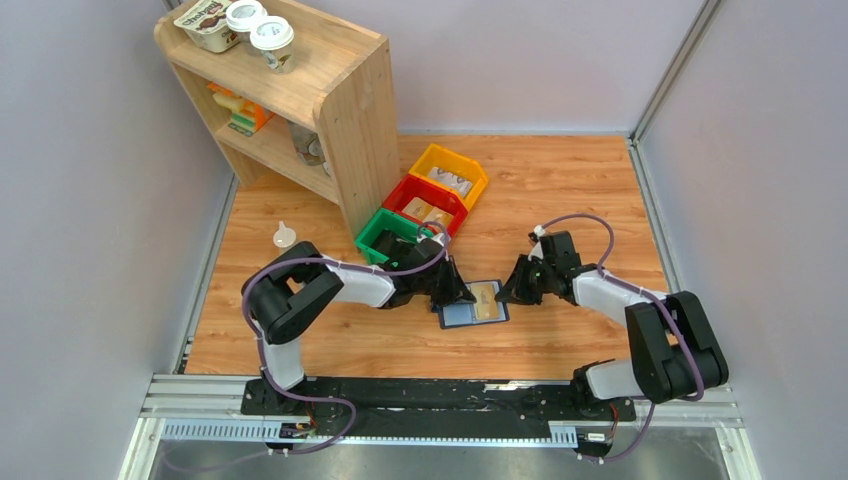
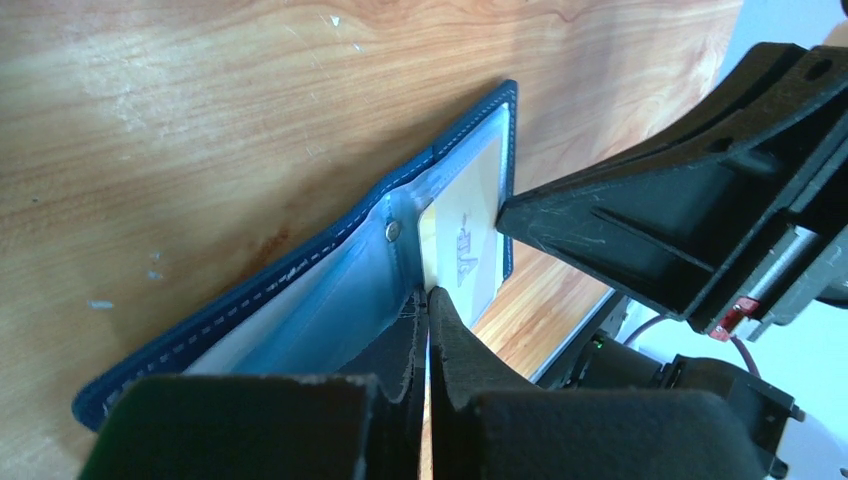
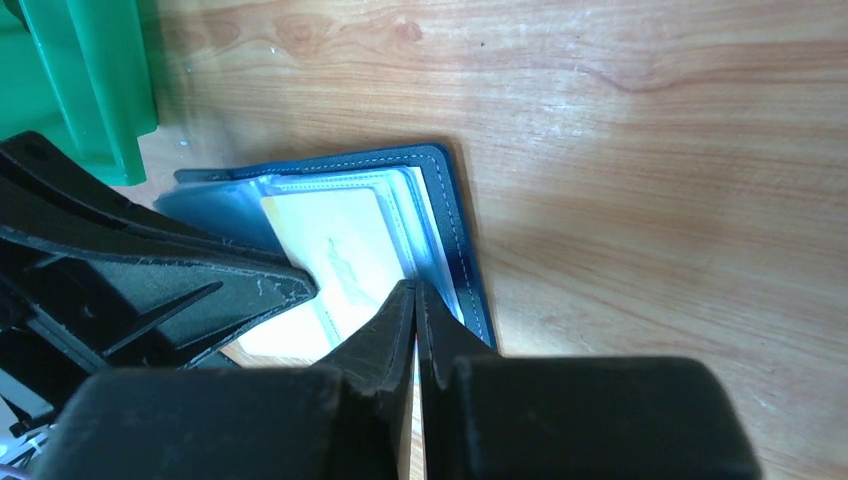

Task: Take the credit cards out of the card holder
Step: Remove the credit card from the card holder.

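**Open card holder, credit card in its sleeve**

We see the navy-blue wallet lying open and flat on the wooden table, clear sleeves facing up. One tan card sits inside a sleeve, its printed face showing.

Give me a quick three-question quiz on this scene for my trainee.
1. True or false: the holder lies open on the table.
2. Which bin is nearest the left gripper: A yellow, B red, C green?
3. Fill in: the right gripper is ____ (open or shut).
Key: 1 true. 2 C, the green bin. 3 shut.
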